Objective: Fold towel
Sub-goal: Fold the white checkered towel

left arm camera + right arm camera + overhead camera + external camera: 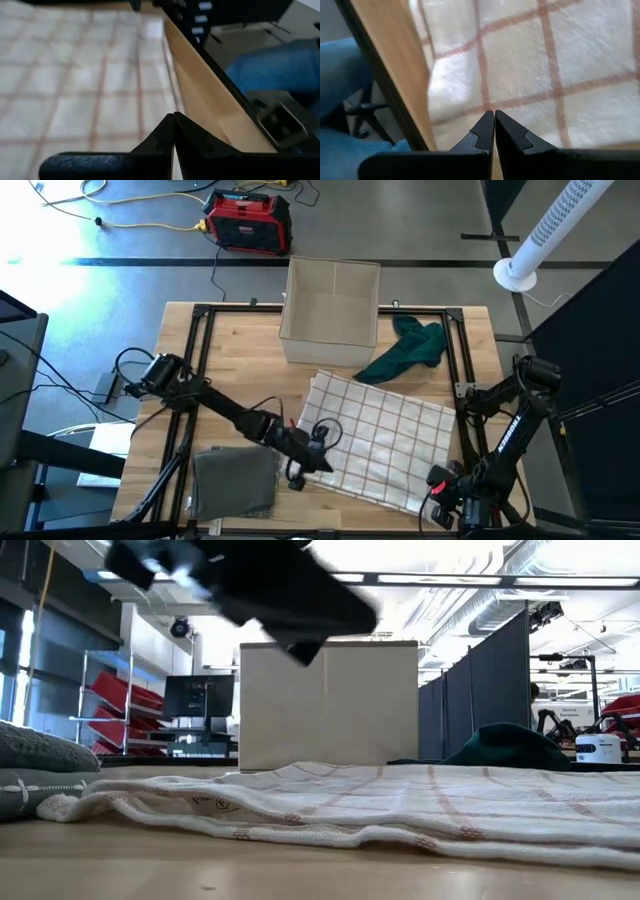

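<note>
A white towel [380, 435] with a red-brown grid lies spread on the wooden table, its layered edge toward the near side in the low view [330, 810]. My left gripper [322, 460] is shut and hangs above the towel's near left corner, clear of the cloth, with nothing between its fingers [173, 116]. In the low view it is a dark blur high above the towel [270, 590]. My right gripper [442, 485] is shut and points steeply down by the towel's near right corner, with no cloth between its fingertips [494, 116].
A folded grey towel [235, 480] lies at the near left. An open cardboard box [330, 310] stands at the far edge, with a dark green cloth [410, 350] to its right. A black frame [200, 360] borders the table. A person's blue-clad leg [275, 70] is beside the table.
</note>
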Tool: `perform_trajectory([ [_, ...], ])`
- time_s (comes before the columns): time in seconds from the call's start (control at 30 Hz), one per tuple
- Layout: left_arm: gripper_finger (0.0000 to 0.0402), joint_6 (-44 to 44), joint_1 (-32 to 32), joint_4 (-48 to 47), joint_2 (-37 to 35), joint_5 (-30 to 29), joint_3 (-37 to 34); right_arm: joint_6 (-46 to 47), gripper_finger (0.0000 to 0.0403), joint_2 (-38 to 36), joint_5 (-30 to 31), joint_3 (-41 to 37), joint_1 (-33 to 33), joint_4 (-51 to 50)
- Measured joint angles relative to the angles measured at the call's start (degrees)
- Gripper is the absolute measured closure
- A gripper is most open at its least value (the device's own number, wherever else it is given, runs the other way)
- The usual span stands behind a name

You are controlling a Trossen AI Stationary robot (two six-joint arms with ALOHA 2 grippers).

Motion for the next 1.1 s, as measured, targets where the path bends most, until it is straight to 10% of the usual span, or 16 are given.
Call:
perform_trajectory([
  [0.37, 0.0402, 0.07, -3.24, -2.97, 19.29, 8.32, 16.52, 3.78, 0.0403, 0.06, -1.35, 0.00, -0.02, -5.47],
  [1.1, 0.0402, -2.69, -4.82, -5.05, 20.28, 6.47, 16.71, -0.80, 0.0403, 3.91, -9.49, -0.02, -3.30, -6.01],
])
